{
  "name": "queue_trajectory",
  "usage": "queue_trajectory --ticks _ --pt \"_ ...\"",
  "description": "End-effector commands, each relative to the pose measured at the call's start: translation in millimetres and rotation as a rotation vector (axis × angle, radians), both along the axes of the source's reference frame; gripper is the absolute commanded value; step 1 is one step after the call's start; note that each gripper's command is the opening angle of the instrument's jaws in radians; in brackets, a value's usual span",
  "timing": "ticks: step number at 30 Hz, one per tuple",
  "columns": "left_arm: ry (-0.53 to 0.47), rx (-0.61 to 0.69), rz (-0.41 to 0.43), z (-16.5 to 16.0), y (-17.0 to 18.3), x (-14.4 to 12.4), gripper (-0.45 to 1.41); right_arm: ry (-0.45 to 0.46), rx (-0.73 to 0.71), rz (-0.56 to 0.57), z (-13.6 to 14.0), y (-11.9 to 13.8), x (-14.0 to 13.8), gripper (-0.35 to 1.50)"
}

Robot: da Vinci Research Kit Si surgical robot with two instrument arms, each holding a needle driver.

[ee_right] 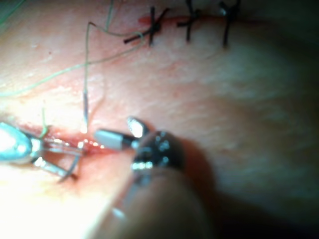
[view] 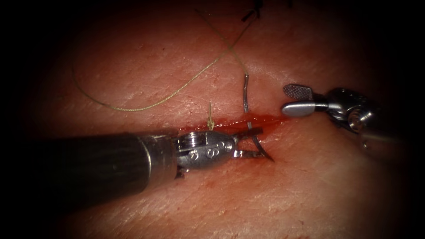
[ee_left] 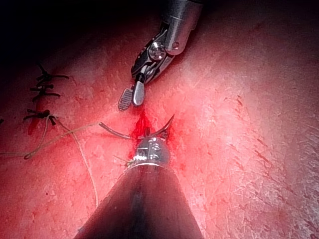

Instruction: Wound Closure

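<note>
**Needle through the cut, left hand on its tip end**

Left hand (view: 248, 142) comes in from the left, lying low along the near side of the cut (view: 248, 121). Its jaws straddle the needle (view: 246, 95) near the pointed end; looks like a grip close to the tip, but the jaws are spread a bit, so I can't tell if it's actually clamped.

Needle is in the tissue (view: 310, 190): the tail end stands up on the far side of the cut, the body dips under at the red fluid (view: 261, 119), and the sharp point is out on the near side, just right of the left hand's jaws.

Right hand (view: 297, 100) sits to the right of the needle, near the right end of the cut, jaws parted, holding nothing. Not touching needle or thread.

Thread (view: 146, 104) runs off the needle's tail, goes up and away, crosses itself, then sweeps in a wide slack loop over the tissue on the far-left side. A short cut end of thread (view: 210, 117) sticks up at the cut just above the left hand's wrist.

Dark finished stitches (ee_right: 189, 20) sit on a separate cut beyond the far side of this one, well away from both hands.
</note>
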State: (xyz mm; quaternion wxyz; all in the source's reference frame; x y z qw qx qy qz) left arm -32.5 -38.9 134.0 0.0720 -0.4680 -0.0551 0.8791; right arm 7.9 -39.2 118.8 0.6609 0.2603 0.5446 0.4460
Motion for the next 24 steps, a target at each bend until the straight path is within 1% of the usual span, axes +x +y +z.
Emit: queue_trajectory --ticks 1,8,11,12,13,14,15,17,18,19,20,22,24 --pt "-0.004 -0.002 0.008 0.5 -0.1 -0.6 0.36 0.001 -0.001 0.000 0.6 0.2 0.4 1.21" --pt "-0.013 -0.004 0.014 -0.2 -0.9 -1.7 0.44 0.004 0.000 -0.003 0.6 0.2 0.5 1.21" --pt "-0.013 -0.004 0.014 -0.1 -0.7 -2.0 0.43 0.004 0.000 -0.003 0.6 0.2 0.5 1.21" --pt "-0.014 -0.005 0.016 0.1 -0.5 -1.9 0.23 0.004 0.000 -0.004 0.6 0.1 0.5 1.21" --pt "-0.017 -0.005 0.020 0.3 -0.5 -1.8 -0.11 0.004 0.000 -0.003 0.5 0.1 0.5 1.21" --pt "-0.017 -0.005 0.020 0.3 -0.5 -1.8 -0.11 0.004 0.000 -0.003 0.5 0.1 0.5 1.21" --pt "-0.013 0.005 0.025 0.6 -0.7 -1.1 -0.45 0.004 0.000 -0.003 0.5 0.0 0.6 1.21" --pt "-0.009 0.026 0.019 0.7 -0.8 -0.8 -0.45 0.004 0.000 -0.003 0.5 0.0 0.6 1.21" --pt "-0.006 0.081 -0.009 0.9 -0.9 -0.3 -0.45 0.004 0.000 -0.003 0.4 -0.1 0.6 1.21" --pt "-0.002 0.108 -0.030 1.0 -0.9 0.0 -0.45 0.006 0.000 -0.006 0.4 -0.1 0.6 1.21" --pt "-0.002 0.108 -0.030 1.0 -0.9 0.0 -0.45 0.006 0.000 -0.006 0.4 -0.1 0.6 1.21" --pt "0.009 0.171 -0.059 0.8 -1.1 0.4 -0.45 0.009 0.000 -0.004 0.3 -0.2 0.6 1.19" --pt "0.009 0.192 -0.059 0.6 -1.2 0.3 -0.45 0.009 0.000 -0.004 0.3 -0.3 0.6 1.19"
